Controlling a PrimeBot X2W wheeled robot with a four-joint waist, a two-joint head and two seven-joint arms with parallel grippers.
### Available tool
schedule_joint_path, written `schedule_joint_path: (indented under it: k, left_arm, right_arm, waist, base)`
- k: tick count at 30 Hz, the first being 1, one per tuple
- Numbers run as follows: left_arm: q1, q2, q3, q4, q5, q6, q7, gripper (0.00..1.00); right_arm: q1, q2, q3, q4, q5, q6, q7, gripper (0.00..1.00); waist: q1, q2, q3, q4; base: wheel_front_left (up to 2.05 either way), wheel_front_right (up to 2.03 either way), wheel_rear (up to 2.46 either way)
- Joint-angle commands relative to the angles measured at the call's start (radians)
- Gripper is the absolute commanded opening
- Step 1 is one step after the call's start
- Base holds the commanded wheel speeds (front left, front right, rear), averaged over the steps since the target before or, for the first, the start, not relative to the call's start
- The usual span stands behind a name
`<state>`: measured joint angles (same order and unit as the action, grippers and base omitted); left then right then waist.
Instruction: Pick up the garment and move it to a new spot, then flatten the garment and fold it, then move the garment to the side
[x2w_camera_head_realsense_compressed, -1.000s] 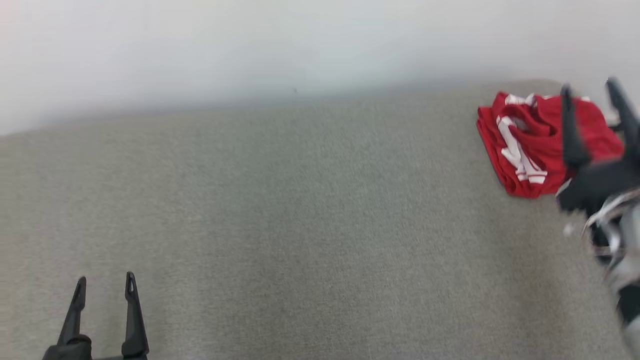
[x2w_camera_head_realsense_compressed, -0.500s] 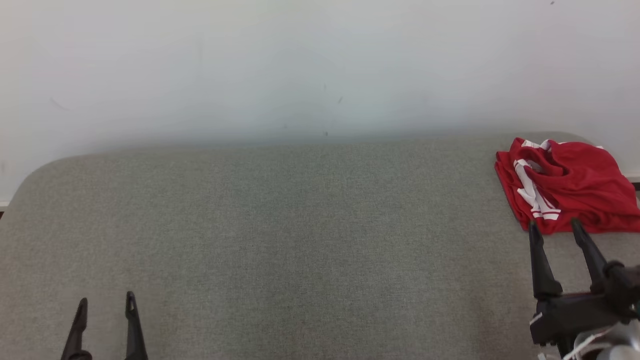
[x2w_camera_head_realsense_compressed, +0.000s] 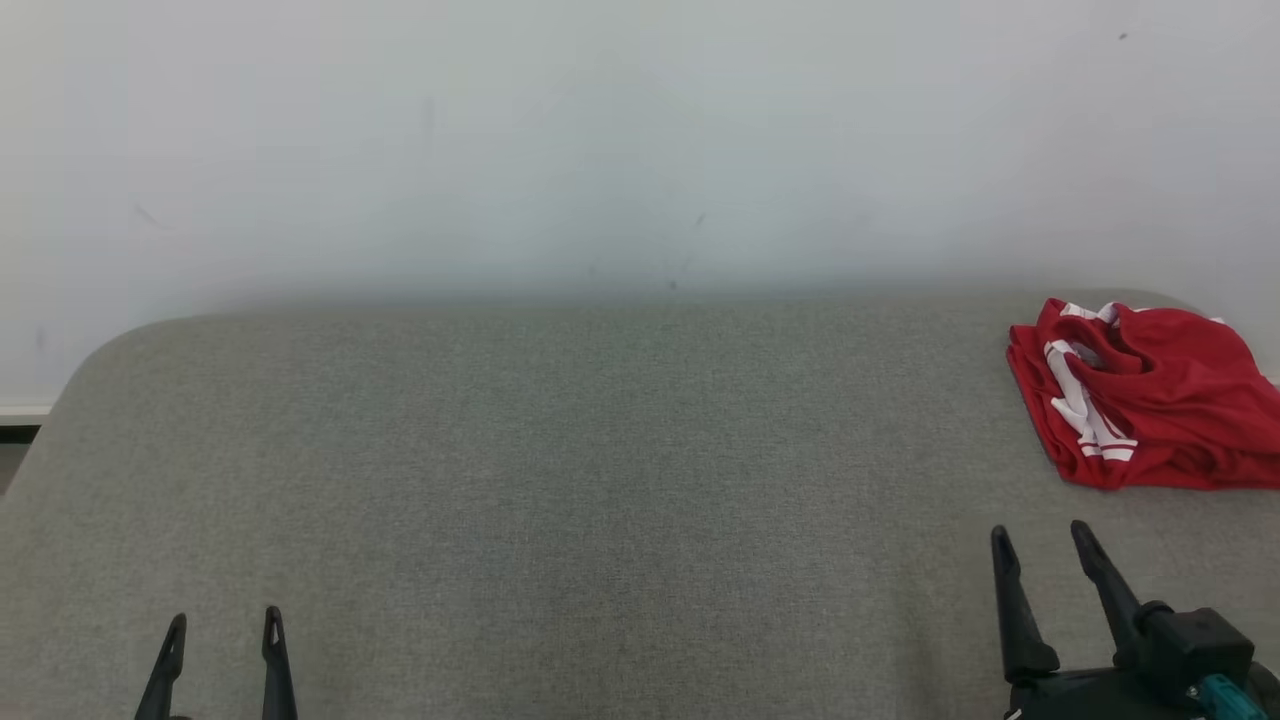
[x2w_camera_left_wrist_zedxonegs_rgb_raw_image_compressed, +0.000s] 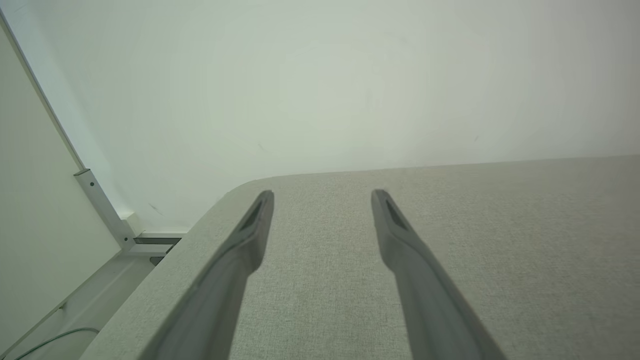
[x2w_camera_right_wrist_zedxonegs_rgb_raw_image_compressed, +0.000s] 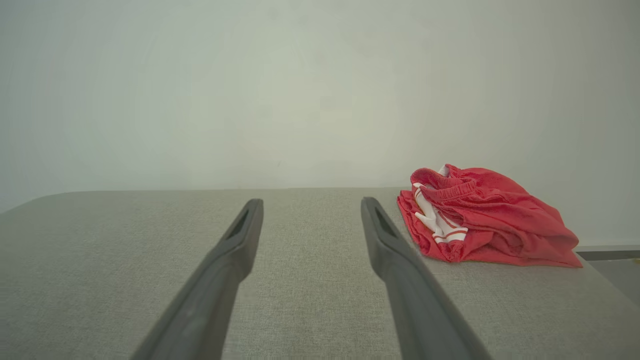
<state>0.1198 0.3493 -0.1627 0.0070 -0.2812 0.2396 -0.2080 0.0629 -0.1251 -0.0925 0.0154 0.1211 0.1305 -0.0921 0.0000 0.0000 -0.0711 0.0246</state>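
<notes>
The garment (x2w_camera_head_realsense_compressed: 1140, 400) is a red piece with white stripes, folded into a rumpled bundle at the far right of the grey padded table (x2w_camera_head_realsense_compressed: 600, 480). In the right wrist view the garment (x2w_camera_right_wrist_zedxonegs_rgb_raw_image_compressed: 485, 222) lies ahead and to the right of my fingers. My right gripper (x2w_camera_head_realsense_compressed: 1040, 540) stands open at the lower right, short of the garment and apart from it, with nothing between its fingers (x2w_camera_right_wrist_zedxonegs_rgb_raw_image_compressed: 235, 240). Open and empty too, my left gripper (x2w_camera_head_realsense_compressed: 222, 620) stays at the lower left near the table's front; in the left wrist view the left gripper (x2w_camera_left_wrist_zedxonegs_rgb_raw_image_compressed: 322, 197) points toward the table's far left corner.
A pale wall (x2w_camera_head_realsense_compressed: 600, 140) rises right behind the table. The table's rounded far left corner (x2w_camera_left_wrist_zedxonegs_rgb_raw_image_compressed: 235, 187) drops to a floor with a metal frame leg (x2w_camera_left_wrist_zedxonegs_rgb_raw_image_compressed: 102, 205) and a cable. The table's right edge (x2w_camera_right_wrist_zedxonegs_rgb_raw_image_compressed: 600, 280) runs close by the garment.
My right gripper has drawn back from over the garment to the near right, open and empty. The head camera has tilted, so the whole picture shifted down. The garment lies where it was.
</notes>
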Motion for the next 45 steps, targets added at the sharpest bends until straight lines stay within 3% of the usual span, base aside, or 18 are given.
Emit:
schedule_joint_path:
  k: [1,13,45]
  left_arm:
    - [0.003,0.005,-0.004,-0.016,0.010,0.006,0.007,1.00]
    - [-0.021,-0.002,-0.024,-0.026,-0.014,-0.017,0.006,1.00]
    - [-0.022,0.010,-0.031,-0.013,-0.050,-0.006,0.015,1.00]
  right_arm:
    - [0.016,0.018,0.006,-0.009,-0.011,0.000,0.011,1.00]
    - [0.034,0.047,0.037,-0.013,-0.038,0.000,0.042,1.00]
    - [0.047,0.044,-0.001,-0.021,-0.040,0.000,0.060,1.00]
  waist:
    - [0.0000,0.0000,-0.006,0.008]
    - [0.0000,0.0000,-0.008,0.020]
    - [0.0000,0.0000,-0.005,-0.002]
  base:
    - [0.00,0.00,0.00]
    - [0.00,0.00,0.00]
    - [0.00,0.00,0.00]
